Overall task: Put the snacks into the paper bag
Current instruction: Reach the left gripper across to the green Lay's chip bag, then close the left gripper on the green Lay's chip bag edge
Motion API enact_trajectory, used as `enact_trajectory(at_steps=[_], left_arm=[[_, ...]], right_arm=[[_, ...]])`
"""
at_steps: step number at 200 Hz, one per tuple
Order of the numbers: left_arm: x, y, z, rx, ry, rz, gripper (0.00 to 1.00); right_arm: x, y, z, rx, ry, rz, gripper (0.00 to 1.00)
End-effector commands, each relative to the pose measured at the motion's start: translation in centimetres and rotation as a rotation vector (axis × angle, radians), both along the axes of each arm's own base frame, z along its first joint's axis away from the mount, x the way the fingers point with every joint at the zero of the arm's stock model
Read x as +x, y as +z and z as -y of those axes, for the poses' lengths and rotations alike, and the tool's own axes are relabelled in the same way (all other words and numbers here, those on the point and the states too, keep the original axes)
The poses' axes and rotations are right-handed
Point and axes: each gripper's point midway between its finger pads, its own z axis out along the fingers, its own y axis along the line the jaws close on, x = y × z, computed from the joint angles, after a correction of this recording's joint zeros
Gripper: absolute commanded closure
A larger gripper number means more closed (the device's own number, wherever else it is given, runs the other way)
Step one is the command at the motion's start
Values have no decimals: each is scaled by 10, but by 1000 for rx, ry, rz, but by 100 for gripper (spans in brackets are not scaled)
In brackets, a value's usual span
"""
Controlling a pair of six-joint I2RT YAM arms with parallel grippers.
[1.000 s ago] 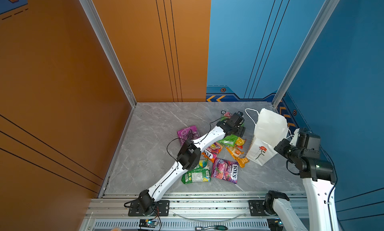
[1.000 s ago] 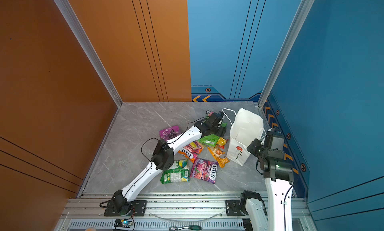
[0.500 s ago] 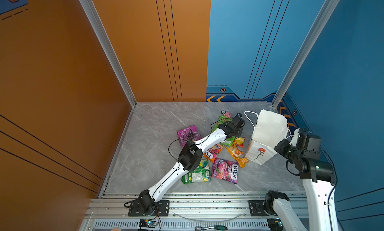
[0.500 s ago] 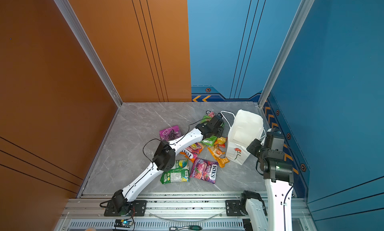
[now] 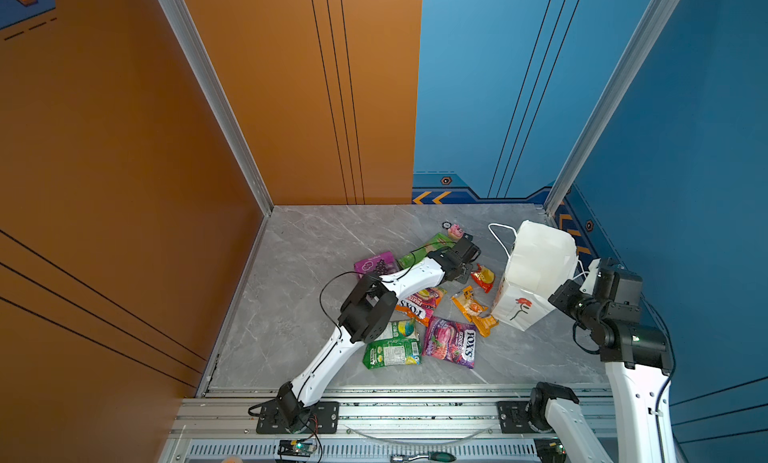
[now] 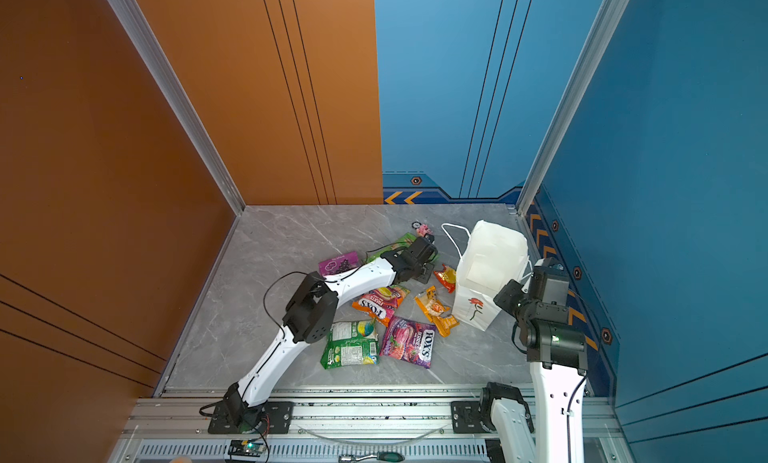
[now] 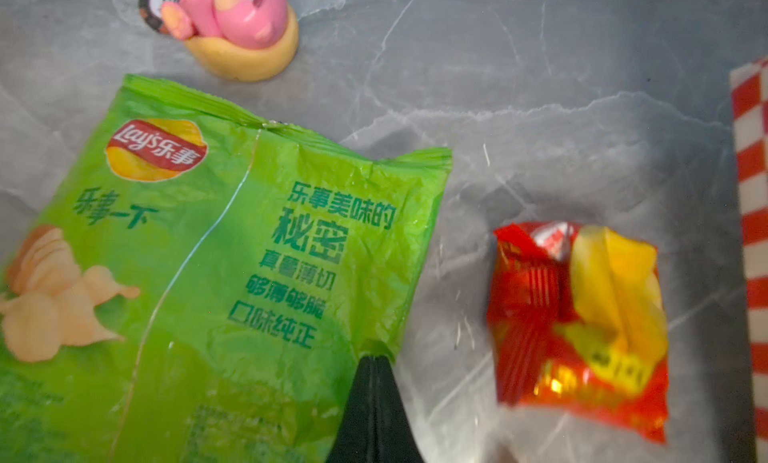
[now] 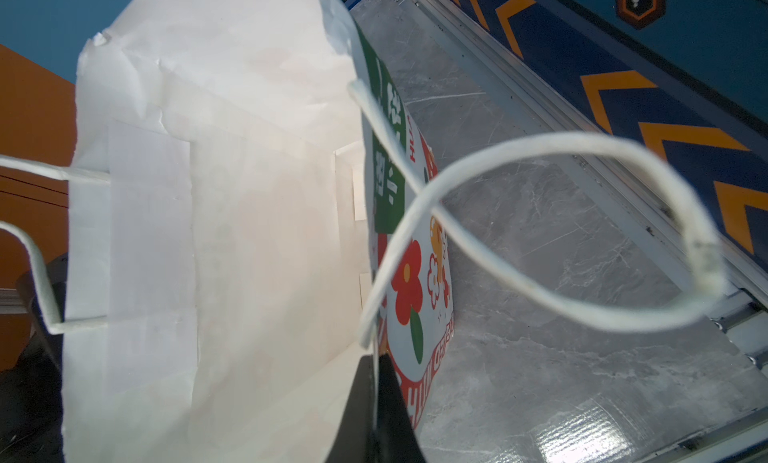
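Snacks (image 5: 451,343) lie loose in the middle of the desk (image 5: 316,249), just left of the bag (image 5: 540,265) by the right edge. Your left claw (image 7: 374,361) pinches a corner of the green packet (image 7: 232,253), fully closed; your right claw (image 8: 374,361) is clamped tight on the bag's rim

Both top views are bright, evenly lit and sharp, with only soft shadows under the left arm (image 5: 415,274) on the counter (image 5: 291,315), though the wide lens splays the corner posts (image 5: 208,99) outward toward the edges. In the left wrist view the green crisp packet (image 7: 249,253) is sharp around its print and softer near the lens, while the red and yellow packet (image 7: 577,328) is smeared with blur. In the right wrist view the paper bag (image 8: 228,190) looks almost washed out inside, its cord handle (image 8: 540,143) is out of focus, and a white patch of glare sits on the counter.
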Motion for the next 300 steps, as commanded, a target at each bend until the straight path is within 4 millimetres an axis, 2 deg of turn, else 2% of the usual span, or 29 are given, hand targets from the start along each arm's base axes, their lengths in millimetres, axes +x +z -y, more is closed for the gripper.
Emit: enact_trajectory(at_steps=[1,20,22,36,57,97,120,155,215,241,277,300], left_arm=[[3,8,-34,6,15,36,99],[-8,10,-62,16,14,46,99],[-6,16,-61,-3,13,66,99],[-15,20,-77,-1,3,81,99],[-36,29,-93,6,-44,108,99],[-83,25,-115,68,-129,123,98],[-97,25,-120,94,-170,144,93],[-101,33,-108,99,-235,171,79],[-97,68,-79,83,-261,187,55],[-93,59,-65,129,-194,91,49],[-101,48,-40,171,-149,21,37],[-107,42,-32,224,-131,-3,30]], right_arm=[[1,3,3,-19,-7,16,100],[2,2,3,-17,-8,15,100],[2,2,3,-17,-8,15,100],[3,2,3,-15,-7,15,100],[4,3,3,-15,-9,18,100],[6,5,4,-15,-10,19,100],[8,6,3,-9,-6,20,100],[9,9,3,-9,-5,26,100],[6,11,5,-19,-23,36,100],[4,13,6,-23,-31,44,100],[0,14,9,-36,-44,49,100],[-2,15,10,-41,-53,53,100]])
